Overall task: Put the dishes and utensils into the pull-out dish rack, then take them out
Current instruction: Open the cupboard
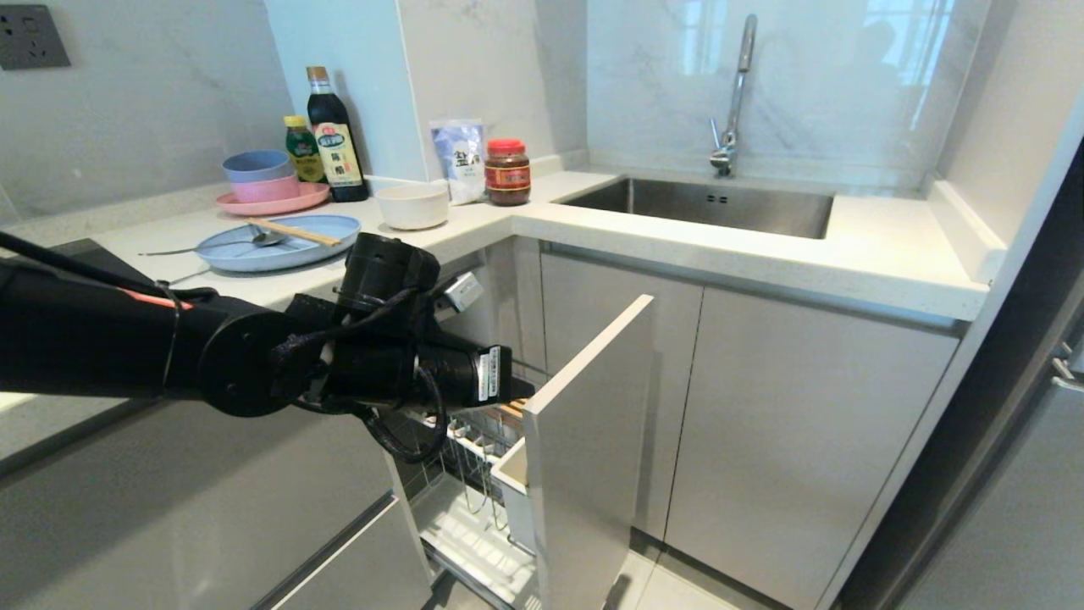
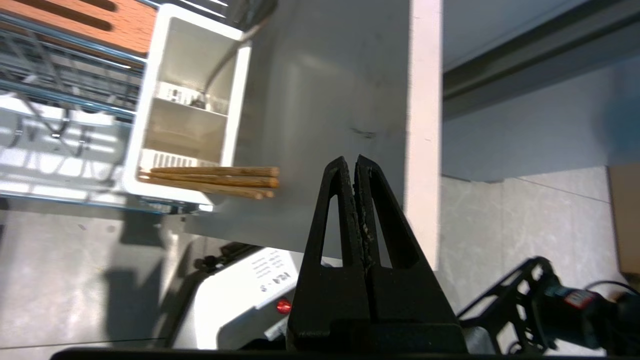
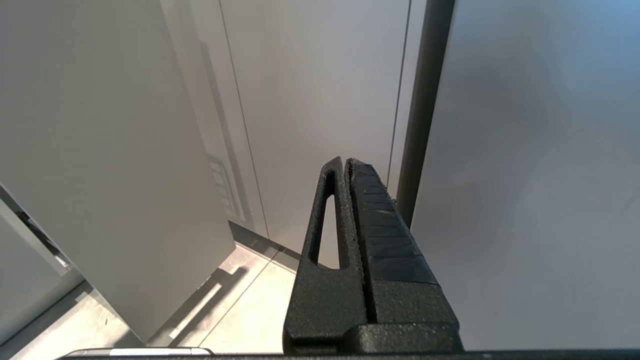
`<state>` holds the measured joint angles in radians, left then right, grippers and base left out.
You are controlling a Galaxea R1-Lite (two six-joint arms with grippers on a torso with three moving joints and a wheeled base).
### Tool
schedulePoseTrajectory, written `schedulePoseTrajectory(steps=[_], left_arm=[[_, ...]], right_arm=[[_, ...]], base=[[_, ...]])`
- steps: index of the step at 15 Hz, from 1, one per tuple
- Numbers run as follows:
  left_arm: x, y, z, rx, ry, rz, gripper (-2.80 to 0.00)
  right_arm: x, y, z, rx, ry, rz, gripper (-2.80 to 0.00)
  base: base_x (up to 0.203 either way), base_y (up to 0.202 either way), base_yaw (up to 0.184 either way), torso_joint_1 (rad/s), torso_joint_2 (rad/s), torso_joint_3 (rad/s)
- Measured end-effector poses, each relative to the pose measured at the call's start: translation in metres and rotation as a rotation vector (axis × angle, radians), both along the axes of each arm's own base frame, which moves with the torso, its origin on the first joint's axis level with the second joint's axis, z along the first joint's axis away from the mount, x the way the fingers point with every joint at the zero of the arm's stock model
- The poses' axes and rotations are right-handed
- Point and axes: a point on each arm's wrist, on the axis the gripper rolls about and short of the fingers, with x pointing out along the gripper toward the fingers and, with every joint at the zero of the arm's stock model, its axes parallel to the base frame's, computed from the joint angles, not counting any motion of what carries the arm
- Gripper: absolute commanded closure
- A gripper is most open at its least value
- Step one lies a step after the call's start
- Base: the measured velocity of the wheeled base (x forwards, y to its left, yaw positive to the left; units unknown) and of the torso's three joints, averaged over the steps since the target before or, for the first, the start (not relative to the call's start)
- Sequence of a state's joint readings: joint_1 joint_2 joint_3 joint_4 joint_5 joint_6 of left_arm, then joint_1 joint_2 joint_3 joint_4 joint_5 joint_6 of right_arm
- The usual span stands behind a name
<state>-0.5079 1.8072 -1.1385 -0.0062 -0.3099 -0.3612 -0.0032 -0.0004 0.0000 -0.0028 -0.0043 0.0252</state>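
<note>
Your left gripper [image 2: 354, 165] has its fingers [image 2: 336, 200] pressed together on nothing, hanging over the grey front panel [image 2: 325, 100] of the pulled-out rack [image 1: 474, 508]. Just beside it, some chopsticks [image 2: 210, 180] already stand in the white caddy [image 2: 185, 110], their ends poking out of one compartment; another compartment holds a metal utensil. Out on the worktop [image 1: 677, 237] more remains: the blue plate [image 1: 279, 241] still carries a spoon [image 1: 212, 246] and another pair of chopsticks [image 1: 292, 230], and the white bowl [image 1: 412, 206] sits near it. So you are early in loading, with unloading all ahead. Your right gripper [image 3: 347, 162] is parked low by the cabinet doors [image 3: 310, 100], fingers closed and empty.
</note>
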Motion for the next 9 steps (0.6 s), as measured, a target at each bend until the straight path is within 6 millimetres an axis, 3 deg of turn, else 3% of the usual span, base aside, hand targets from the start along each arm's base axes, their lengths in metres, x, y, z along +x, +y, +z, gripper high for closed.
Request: schedulePoseTrajectory(steps=[9], left_arm=[[-0.013,-0.015,-0.003,-0.059,0.077,-0.083,0.0]], right_arm=[[0.0,0.0,0.0,0.0,0.0,0.0,0.0]], base=[[0.0,0.0,0.0,0.0,0.0,0.0]])
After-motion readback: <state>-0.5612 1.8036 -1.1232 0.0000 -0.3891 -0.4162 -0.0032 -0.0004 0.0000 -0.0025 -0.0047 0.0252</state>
